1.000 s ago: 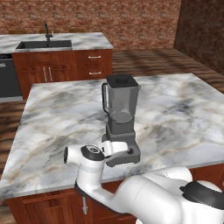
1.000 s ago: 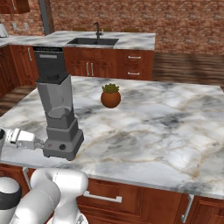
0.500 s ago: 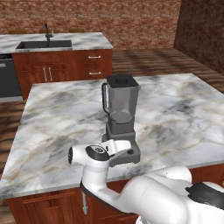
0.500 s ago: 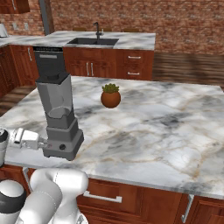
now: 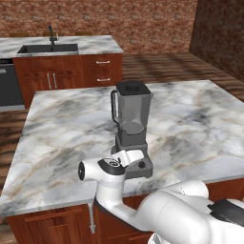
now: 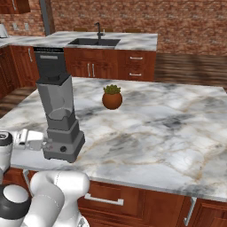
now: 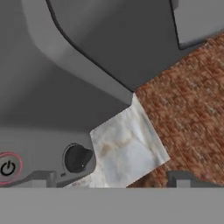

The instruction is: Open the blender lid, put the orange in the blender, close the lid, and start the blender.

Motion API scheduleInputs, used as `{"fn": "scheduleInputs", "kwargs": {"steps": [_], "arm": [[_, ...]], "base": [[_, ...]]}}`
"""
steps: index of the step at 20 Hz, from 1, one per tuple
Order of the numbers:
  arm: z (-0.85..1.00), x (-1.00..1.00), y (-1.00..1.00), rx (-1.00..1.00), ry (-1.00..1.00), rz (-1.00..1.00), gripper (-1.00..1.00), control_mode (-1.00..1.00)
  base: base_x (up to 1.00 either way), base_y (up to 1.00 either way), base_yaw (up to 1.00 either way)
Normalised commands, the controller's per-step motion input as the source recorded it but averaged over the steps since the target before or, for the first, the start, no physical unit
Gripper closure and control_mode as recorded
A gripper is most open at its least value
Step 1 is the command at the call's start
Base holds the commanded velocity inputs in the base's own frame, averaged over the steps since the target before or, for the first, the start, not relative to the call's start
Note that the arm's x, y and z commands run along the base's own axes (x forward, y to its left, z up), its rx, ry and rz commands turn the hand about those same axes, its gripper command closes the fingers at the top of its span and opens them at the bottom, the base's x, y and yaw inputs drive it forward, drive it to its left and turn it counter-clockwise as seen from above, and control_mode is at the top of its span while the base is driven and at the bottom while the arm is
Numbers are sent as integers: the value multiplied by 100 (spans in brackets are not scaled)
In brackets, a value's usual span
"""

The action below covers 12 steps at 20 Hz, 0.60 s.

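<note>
The tall grey blender (image 5: pixel 132 114) (image 6: pixel 60 102) stands near the front edge of the marble island, its dark blender lid (image 5: pixel 132 87) (image 6: pixel 54 79) seated on the jar. My gripper (image 5: pixel 135 158) (image 6: pixel 45 144) (image 7: pixel 113 178) is low at the front of the blender's boxy base, open, with nothing between its fingers. Close up in the hand view are the base's black knob (image 7: pixel 77 157) and, at the far left, a red-ringed power button (image 7: pixel 8 168). The orange is hidden from view.
The marble island (image 5: pixel 62 133) (image 6: pixel 155 128) stretches wide to the right of the blender. On it, behind the blender, sits a small round brown pot with a green plant (image 6: pixel 111 99). A sink counter (image 5: pixel 47 47) with wooden cabinets runs along the brick back wall.
My hand has crept a little closer to the blender's base, staying low and open. The blender and the pot have not moved.
</note>
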Motion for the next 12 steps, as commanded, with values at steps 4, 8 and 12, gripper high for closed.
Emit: {"fn": "scheduleInputs", "kwargs": {"steps": [4, 8, 12], "arm": [[-27, 13, 0, 0, 0, 8, -100, -100], [-32, 2, 0, 0, 4, 5, -100, -100], [-15, 16, 0, 0, 3, 4, -100, -100]], "base": [[0, 0, 0], [0, 0, 0], [0, 0, 0]]}}
